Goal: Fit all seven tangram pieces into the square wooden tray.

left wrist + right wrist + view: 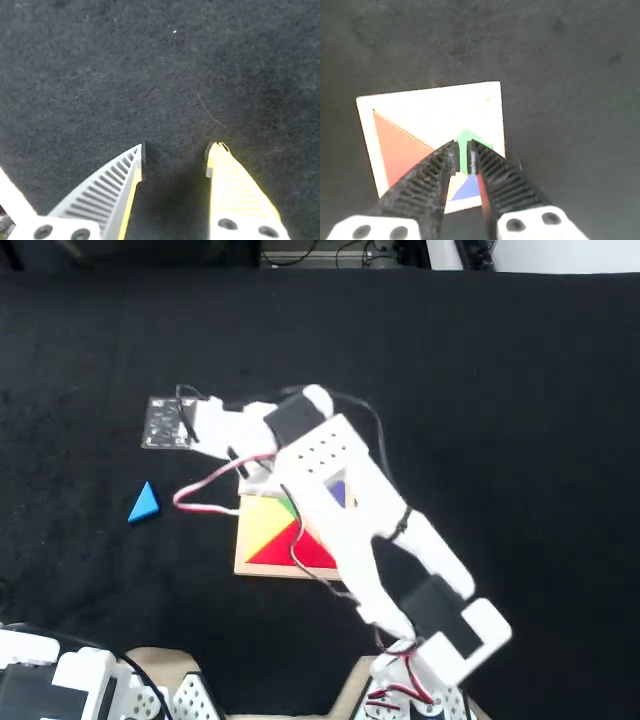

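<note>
no text, label, brand, number or sign legible anywhere; nothing to read off

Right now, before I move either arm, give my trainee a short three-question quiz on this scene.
1. True or false: the blue triangle lies inside the wooden tray.
2. Which colour of piece sits between the fingers of the right gripper? A red, B green, C yellow.
3. Fill in: the left gripper, down at the black cloth, is part ____.
Key: 1 false, it lies on the black cloth beside the wooden tray. 2 B, the green piece. 3 open.
</note>
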`<action>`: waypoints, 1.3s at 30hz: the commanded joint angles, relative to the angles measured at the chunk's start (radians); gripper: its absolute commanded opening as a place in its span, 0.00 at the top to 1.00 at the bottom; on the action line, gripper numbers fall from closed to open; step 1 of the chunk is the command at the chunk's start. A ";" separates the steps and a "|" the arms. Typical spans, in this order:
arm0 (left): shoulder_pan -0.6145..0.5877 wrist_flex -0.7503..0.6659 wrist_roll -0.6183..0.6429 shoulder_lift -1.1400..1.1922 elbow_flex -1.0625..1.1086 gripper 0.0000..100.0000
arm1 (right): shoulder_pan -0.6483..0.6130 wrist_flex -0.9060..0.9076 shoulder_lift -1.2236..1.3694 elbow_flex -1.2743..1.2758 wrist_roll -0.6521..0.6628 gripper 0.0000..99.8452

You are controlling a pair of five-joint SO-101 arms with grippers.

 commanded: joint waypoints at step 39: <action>1.254 0.852 0.101 0.041 -1.127 0.71 | 0.789 -0.723 -0.437 1.003 -0.482 0.96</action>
